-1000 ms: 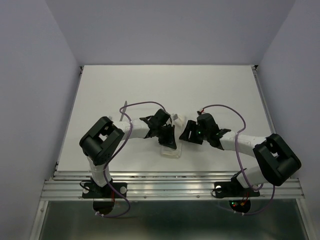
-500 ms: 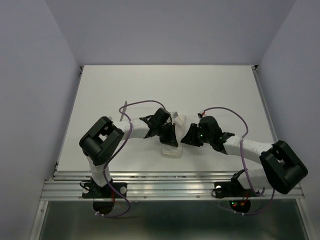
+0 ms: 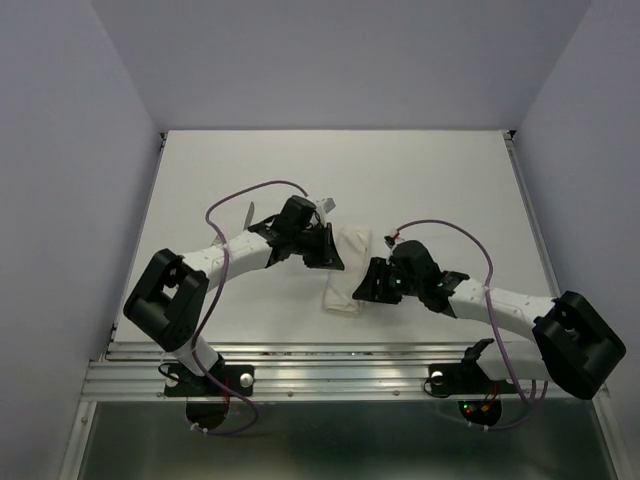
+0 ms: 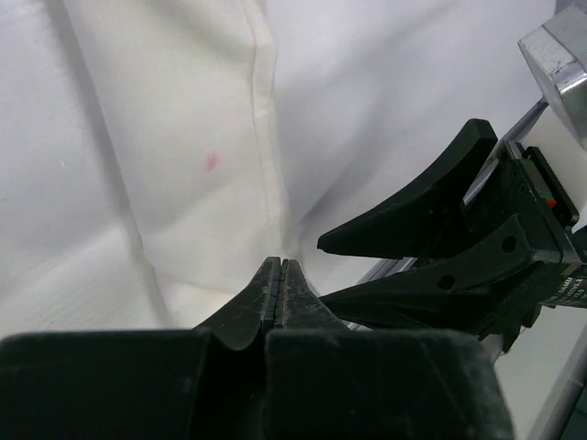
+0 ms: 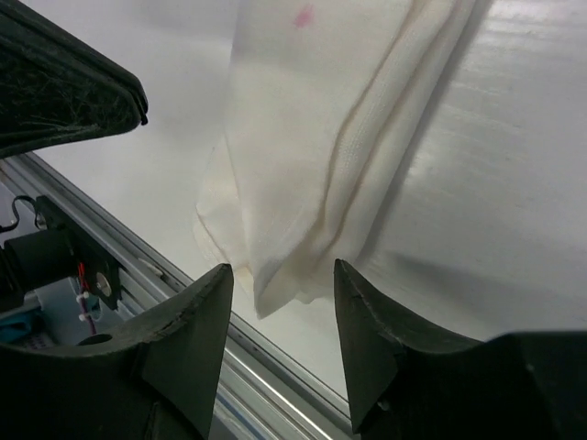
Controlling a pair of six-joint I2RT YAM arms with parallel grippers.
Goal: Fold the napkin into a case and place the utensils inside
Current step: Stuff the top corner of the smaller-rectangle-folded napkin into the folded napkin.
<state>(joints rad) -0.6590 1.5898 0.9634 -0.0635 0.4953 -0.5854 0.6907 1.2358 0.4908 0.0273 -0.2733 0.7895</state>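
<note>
The folded napkin [image 3: 347, 268] lies on the white table [image 3: 430, 180] close to its near edge, the left gripper [image 4: 282, 284] pressed shut above its left side, the right gripper [image 5: 282, 270] part-open, straddling its near end.

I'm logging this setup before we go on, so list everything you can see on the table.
napkin: one, white, folded, mid-table between the grippers
pink spot: one, on the napkin
slim piece: one, grey, maybe cutlery, far side of the left arm, mostly hidden
table: one, white
left gripper: one, black, shut, over the napkin
right gripper: one, black, open, at the napkin's near end
</note>
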